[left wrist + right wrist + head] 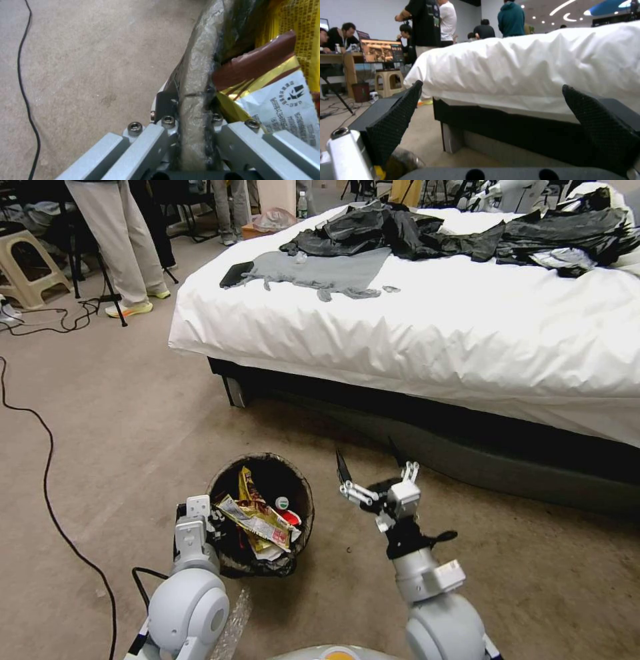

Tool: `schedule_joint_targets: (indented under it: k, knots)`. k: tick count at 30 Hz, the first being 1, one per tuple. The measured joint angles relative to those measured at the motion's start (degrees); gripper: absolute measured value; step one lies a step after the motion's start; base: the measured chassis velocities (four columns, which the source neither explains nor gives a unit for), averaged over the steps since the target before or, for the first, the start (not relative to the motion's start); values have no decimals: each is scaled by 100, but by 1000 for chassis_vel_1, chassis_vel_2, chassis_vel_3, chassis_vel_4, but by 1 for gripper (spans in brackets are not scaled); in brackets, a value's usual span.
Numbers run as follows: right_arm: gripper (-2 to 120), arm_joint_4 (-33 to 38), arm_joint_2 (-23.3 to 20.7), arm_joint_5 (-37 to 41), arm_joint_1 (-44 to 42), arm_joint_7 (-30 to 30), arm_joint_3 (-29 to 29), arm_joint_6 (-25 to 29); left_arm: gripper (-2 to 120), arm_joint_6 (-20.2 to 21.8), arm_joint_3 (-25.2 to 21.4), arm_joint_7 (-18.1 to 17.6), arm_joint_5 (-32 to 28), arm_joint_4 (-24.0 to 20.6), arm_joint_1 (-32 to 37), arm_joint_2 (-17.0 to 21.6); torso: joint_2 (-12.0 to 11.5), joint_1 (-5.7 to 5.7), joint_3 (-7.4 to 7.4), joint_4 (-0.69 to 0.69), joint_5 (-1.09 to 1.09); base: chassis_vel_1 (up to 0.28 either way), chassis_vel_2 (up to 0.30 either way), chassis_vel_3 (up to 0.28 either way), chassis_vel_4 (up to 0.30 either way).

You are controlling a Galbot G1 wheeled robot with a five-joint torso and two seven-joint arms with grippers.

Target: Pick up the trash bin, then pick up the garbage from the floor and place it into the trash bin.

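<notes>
Trash bin (pixel 261 513) is held off the floor (pixel 133 433) short of the bed (pixel 427 333), already holding garbage (pixel 257 519). Left gripper (pixel 195 117) jaws pinch the bin's bagged rim. Right gripper (pixel 373 473) hangs beside the bin toward the bed, jaws spread, empty. Keep the rim pinch firm and the bin level so nothing spills.

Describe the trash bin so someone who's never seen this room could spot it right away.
Start at the white bed and look down to the carpet in front of it. The trash bin is held above the carpet, its rim clamped by the left gripper. It is round, lined with a dark bag and stuffed with yellow wrappers.
</notes>
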Motion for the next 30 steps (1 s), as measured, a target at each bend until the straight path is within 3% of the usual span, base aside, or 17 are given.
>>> schedule_joint_targets:
  k: [10, 30]
  knots:
    - [100, -396, 162, -108, -52, 51, -44, 177, 0, -2, -43, 10, -4, -85, 34, -2, 0, -1, 0, 0, 0, 0, 0, 0, 0]
    - [100, -428, 75, -48, 165, 100, -24, 93, 0, 18, -70, 14, -45, -193, 23, 30, 0, 0, 0, 0, 0, 51, 64, 63, 58]
